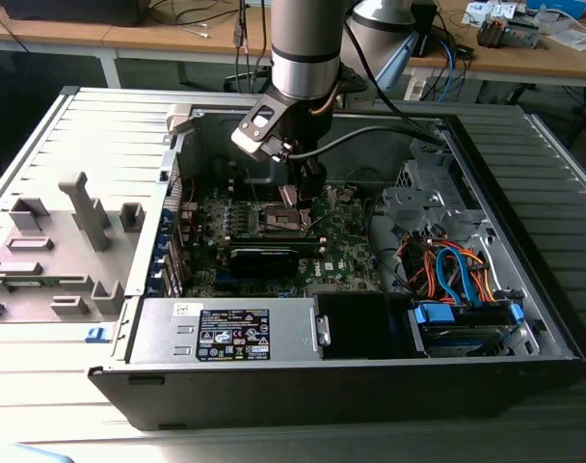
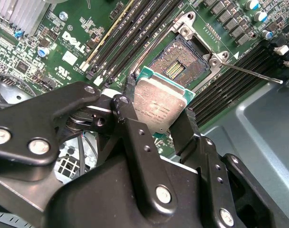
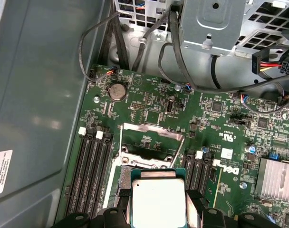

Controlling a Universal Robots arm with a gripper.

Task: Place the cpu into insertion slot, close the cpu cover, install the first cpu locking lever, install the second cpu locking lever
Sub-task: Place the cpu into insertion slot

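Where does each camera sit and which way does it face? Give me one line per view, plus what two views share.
Exterior view: off the arm, above the open computer case, looking down at the motherboard; shows the arm and gripper.
First wrist view: on the wrist, facing past the held cpu to the motherboard.
Second wrist view: on the wrist, facing over black fingers to the insertion slot.
Shared: both wrist views show the cpu.

White brand logo (image 2: 74, 42) on mobo (image 2: 49, 28) just beside jaws; faint engraving on cpu (image 2: 158, 108) betw. jaws, illegible; printed label (image 1: 232, 335) on PSU (image 1: 163, 338), well apart from jaws.
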